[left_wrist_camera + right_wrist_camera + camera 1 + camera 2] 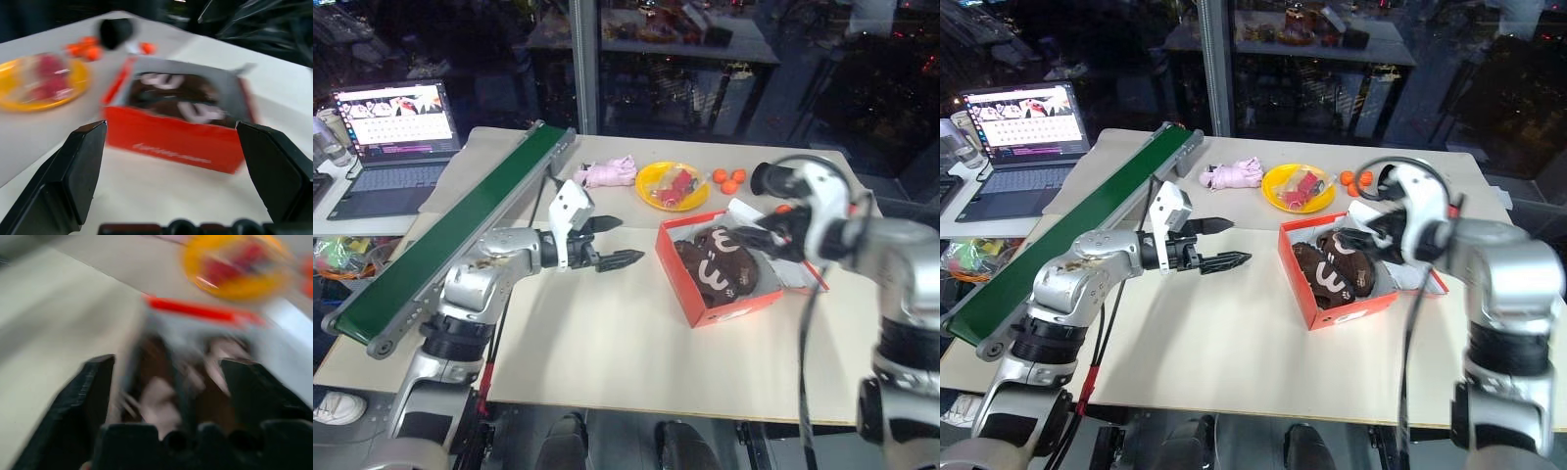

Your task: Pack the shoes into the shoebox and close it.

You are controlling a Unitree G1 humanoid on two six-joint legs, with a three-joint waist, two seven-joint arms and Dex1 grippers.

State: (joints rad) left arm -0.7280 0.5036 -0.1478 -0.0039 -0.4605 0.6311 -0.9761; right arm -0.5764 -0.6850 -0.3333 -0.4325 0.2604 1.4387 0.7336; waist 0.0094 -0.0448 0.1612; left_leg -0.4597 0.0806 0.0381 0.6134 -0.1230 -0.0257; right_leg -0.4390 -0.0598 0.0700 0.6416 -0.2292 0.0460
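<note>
So the setup sits on a big cream table point(607, 343) pushed up to dark glass windows point(705, 59) with a metal mullion point(584, 64), looks like night outside, lots of reflections. A green conveyor belt point(460, 230) runs diagonally along the left edge. Further left there's an open laptop point(391, 137) glowing on a side desk.

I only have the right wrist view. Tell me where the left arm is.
Observer: The left gripper hangs above the table, beside the shoebox, fingers open, holding nothing.
Operator: Report the lid.
Observer: It is still open, lying back on the shoebox's far right side; both shoes sit inside.
Operator: Say what's behind the box.
Observer: A yellow plate, a pink plush toy and small orange balls.
</note>
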